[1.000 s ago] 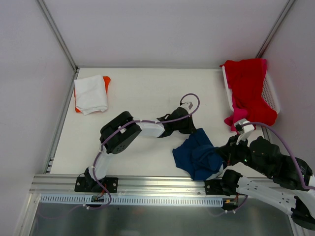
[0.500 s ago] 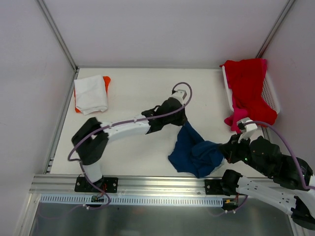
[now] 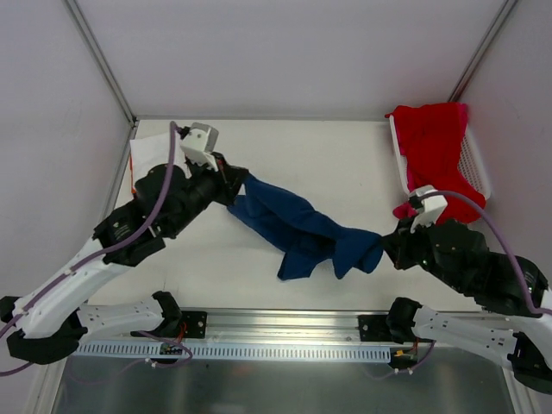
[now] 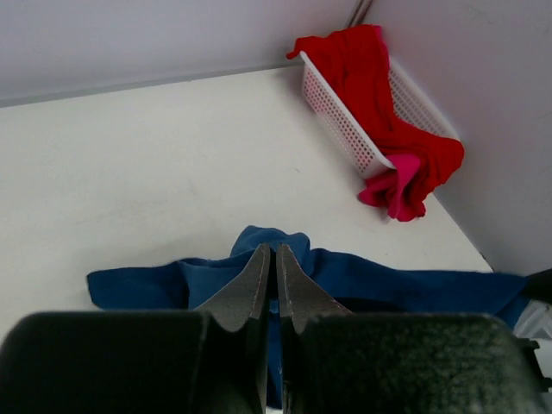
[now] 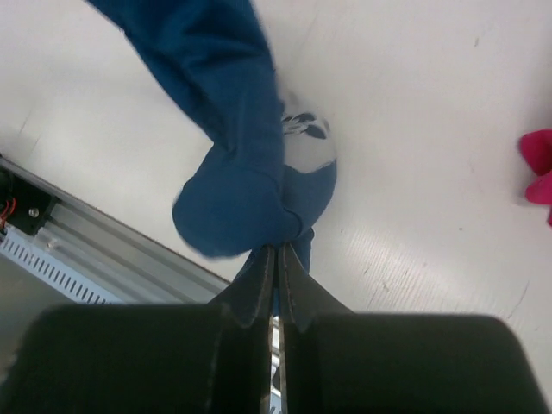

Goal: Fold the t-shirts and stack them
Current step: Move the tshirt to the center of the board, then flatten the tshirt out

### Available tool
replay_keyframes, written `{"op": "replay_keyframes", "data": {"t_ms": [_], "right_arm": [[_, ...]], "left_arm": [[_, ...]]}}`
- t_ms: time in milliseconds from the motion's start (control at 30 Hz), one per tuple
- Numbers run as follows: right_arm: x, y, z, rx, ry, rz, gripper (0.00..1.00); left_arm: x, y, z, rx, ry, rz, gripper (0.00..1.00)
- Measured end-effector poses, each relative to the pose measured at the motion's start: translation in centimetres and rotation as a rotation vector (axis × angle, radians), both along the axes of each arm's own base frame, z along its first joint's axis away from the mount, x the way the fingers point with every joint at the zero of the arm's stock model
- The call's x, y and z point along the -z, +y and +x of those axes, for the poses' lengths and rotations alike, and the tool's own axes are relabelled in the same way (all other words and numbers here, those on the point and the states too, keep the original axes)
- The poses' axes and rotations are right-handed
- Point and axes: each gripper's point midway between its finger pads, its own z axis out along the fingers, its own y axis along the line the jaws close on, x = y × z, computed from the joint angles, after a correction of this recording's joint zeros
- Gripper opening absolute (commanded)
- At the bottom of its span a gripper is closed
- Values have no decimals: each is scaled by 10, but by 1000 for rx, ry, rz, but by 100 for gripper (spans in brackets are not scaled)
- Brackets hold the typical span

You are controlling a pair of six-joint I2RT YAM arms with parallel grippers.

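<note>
Navy cloth spans the gap between the claws. The navy blue t-shirt (image 3: 297, 228) stretches in a twisted band across the table (image 3: 345, 155). The left gripper (image 3: 235, 188) pinches one end and the right gripper (image 3: 385, 247) the other, both clamped tight. Its middle sags toward the near edge. A red t-shirt (image 4: 362, 69) drapes over the white mesh basket (image 4: 341, 129).
</note>
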Motion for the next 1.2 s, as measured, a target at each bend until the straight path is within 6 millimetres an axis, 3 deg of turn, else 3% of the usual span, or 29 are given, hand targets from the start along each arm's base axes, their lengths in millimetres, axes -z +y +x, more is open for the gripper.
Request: {"op": "replay_keyframes", "data": {"t_ms": [100,300,433,533,700,800,900,967,1100,1200], "right_arm": [[-25,-12,7,46,-76,29,0],[-77,-60,13,213,-252,168,0],[-83,-76,8,242,-301,250,0],[-80,-68,4,196,-296,277,0],[-81,-28,-14,-30,-252,316,1],[-100,-1,-39,-233,-211,361,1],[-152,20,-70,-437,-208,463,1],[-198,27,-93,-572,-243,561,0],[-265,19,-134,-758,-327,722,1],[-291,7,-152,-825,-374,795,0]], "left_arm": [[-10,37,-15,-46,-14,29,0],[-42,111,-53,-110,-62,28,0],[-71,159,-82,-134,-125,-42,0],[-87,183,-101,-133,-155,-93,0],[-91,187,-118,-64,-152,-110,0],[-94,181,-132,19,-144,-120,0],[-115,177,-158,154,-183,-171,0],[-132,177,-180,251,-229,-214,0],[-157,182,-224,431,-335,-280,0],[-169,193,-252,517,-400,-317,0]]}}
